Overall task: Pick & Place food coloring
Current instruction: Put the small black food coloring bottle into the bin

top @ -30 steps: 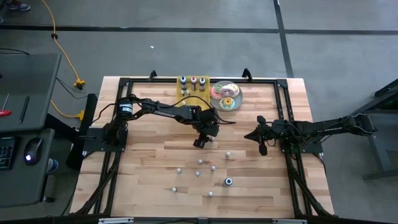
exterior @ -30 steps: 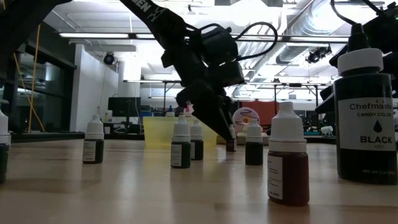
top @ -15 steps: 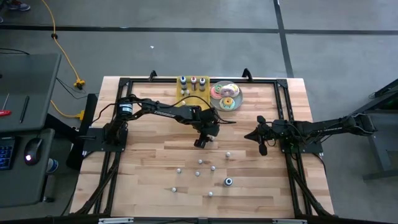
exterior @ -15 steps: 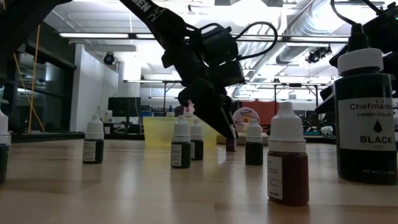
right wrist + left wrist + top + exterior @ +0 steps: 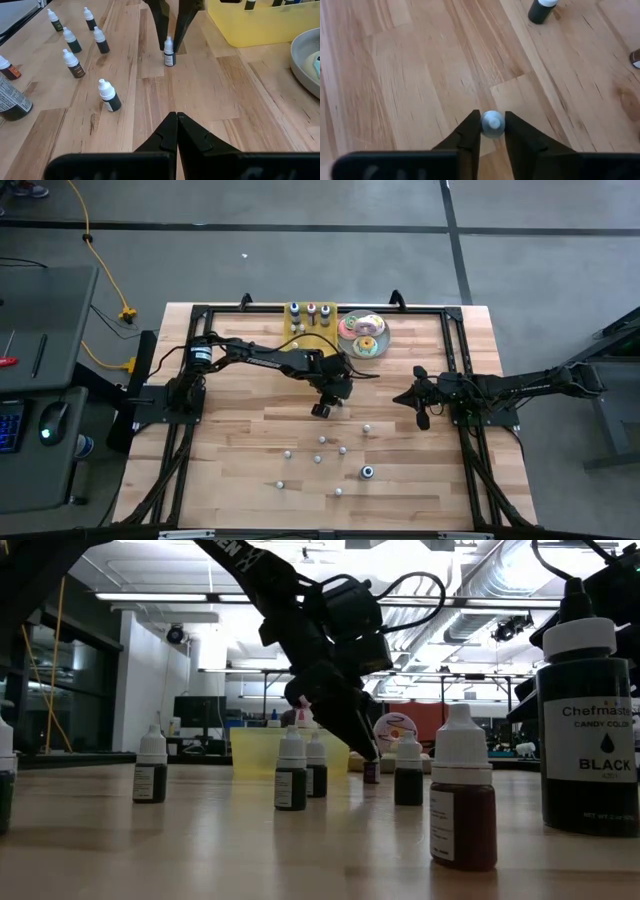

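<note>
1. High view: left claw (image 5: pixel 321 410) sits over mid-bench (image 5: pixel 240 430), just in front of the yellow tray (image 5: pixel 300 328) and the doughnut plate (image 5: pixel 363 335). Loose food coloring bottles (image 5: pixel 320 459) are scattered nearer the front edge. Right claw (image 5: pixel 421 420) waits well off to the right; the left arm is plainly the nearer one.
2. Low view: left claw points steeply down onto one small bottle (image 5: pixel 371 771), which stands upright on the bench, long axis vertical. Other bottles stand apart on either side of it.
3. Left wrist view: the white cap (image 5: pixel 492 123) sits dead centre between the two fingers (image 5: pixel 470 137), which press on it from both sides. Judged gripped at the cap, bottle not yet lifted.
4. Right wrist view: right claw (image 5: pixel 176 118) fingers meet, holding nothing. The same bottle (image 5: pixel 169 52) stands straight ahead, pinched from above by the left claw; the tray lies just beyond it, so the carry is short.
</note>
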